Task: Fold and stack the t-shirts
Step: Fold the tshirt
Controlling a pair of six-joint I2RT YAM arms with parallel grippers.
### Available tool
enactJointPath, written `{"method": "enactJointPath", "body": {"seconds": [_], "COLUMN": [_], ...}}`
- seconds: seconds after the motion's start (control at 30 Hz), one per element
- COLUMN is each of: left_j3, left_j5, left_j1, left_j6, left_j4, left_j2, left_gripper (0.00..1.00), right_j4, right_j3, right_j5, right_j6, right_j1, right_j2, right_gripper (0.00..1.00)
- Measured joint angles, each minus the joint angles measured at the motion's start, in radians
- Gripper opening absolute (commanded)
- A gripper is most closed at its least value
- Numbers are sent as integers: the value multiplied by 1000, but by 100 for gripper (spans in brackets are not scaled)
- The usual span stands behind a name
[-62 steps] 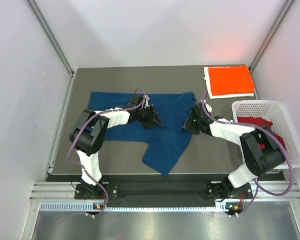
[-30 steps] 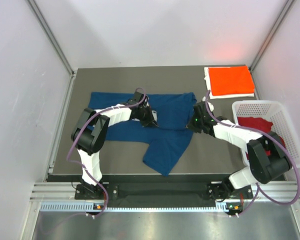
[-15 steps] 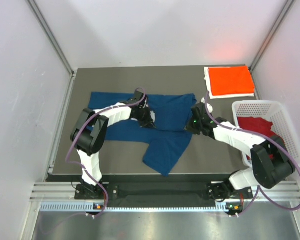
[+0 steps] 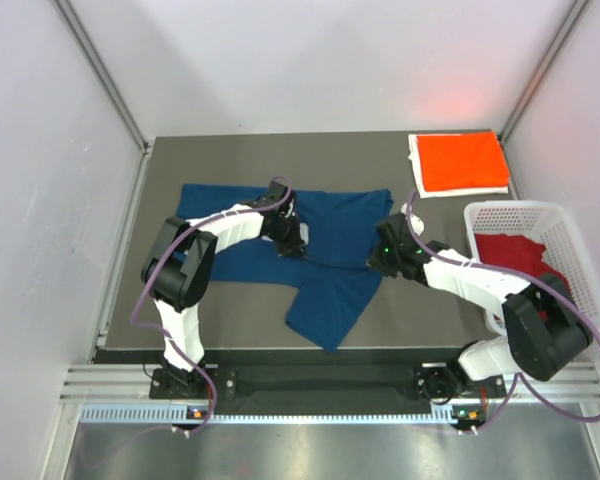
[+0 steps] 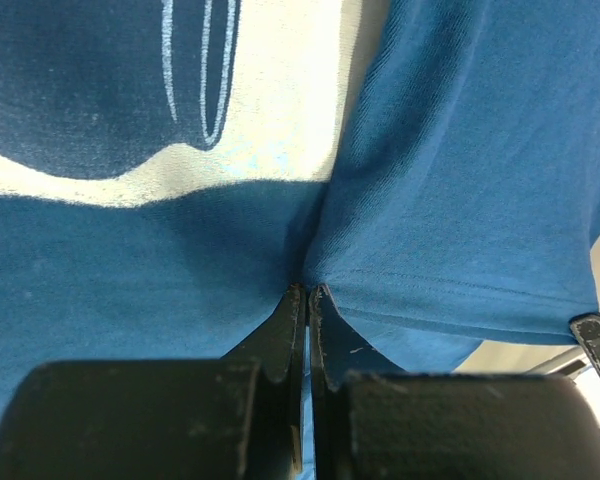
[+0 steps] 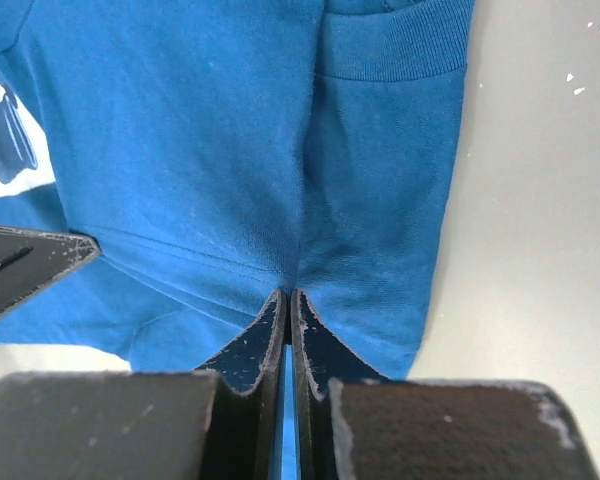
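Navy t-shirt (image 4: 342, 215) is pinched by both low, inward-reaching arms, left gripper (image 5: 307, 292) and right gripper (image 6: 287, 295) each closed on its cloth. Its long axis runs left-right across the bench (image 4: 230, 160).

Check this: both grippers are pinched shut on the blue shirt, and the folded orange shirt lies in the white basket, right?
No: the top view shows the orange shirt lying outside the white basket, beyond it. The left gripper and right gripper are pinched shut on the blue shirt.
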Motion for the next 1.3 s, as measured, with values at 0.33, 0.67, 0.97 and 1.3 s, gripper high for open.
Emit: {"method": "enactJointPath", "body": {"seconds": [0.33,0.67,0.97,1.3], "left_j3": [10,19,24,39], "left_j5": [-55,-82,-115,-144], "left_j1": [-3,-5,-5,-5], "left_j6": [12,27,32,34], "left_j4": [-32,-58,-63,-77], "left_j2": [0,0,0,8], "left_gripper": [0,0,0,0], "right_j4": [50,162,248,291], "right_j3": [-42,-137,-177,-190], "right_j5": [19,68,81,103], "right_j6": [59,183,262,311], "right_j1": [33,78,97,133], "right_j2": [-1,-30,-19,27], "right_gripper": [0,0,0,0]}}
